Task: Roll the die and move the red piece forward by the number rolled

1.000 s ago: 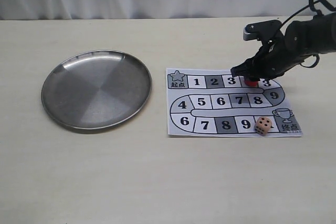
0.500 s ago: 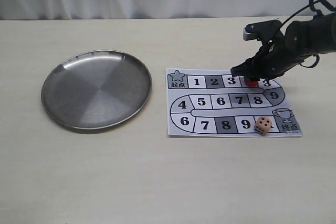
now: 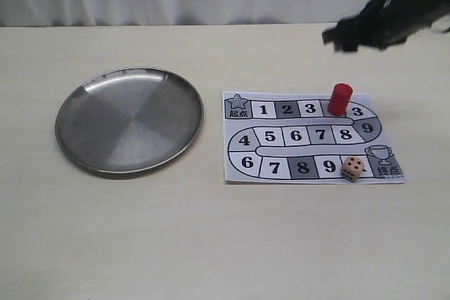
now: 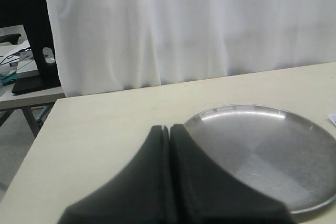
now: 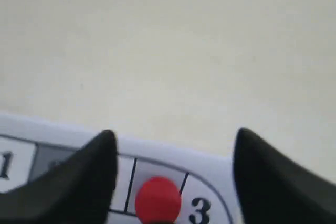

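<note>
The red piece (image 3: pixel 339 98) stands upright and free on the paper game board (image 3: pixel 309 137), on the top-row square between a 3 and another 3; from above it shows as a red disc (image 5: pixel 157 199). My right gripper (image 3: pixel 351 36) hangs blurred, high above and behind it, jaws open and empty (image 5: pixel 173 137). The die (image 3: pixel 354 168) rests on the board's bottom row next to the trophy square, a four-pip face toward the camera. My left gripper (image 4: pixel 169 128) is shut on nothing, held level well above the table.
A round steel plate (image 3: pixel 84 96) lies on the left of the tan table, also seen in the left wrist view (image 4: pixel 310 145). A white curtain hangs behind the table.
My right gripper has let go of the red piece and risen up and back, away from the board. The piece stays on its square. The die has not moved.
</note>
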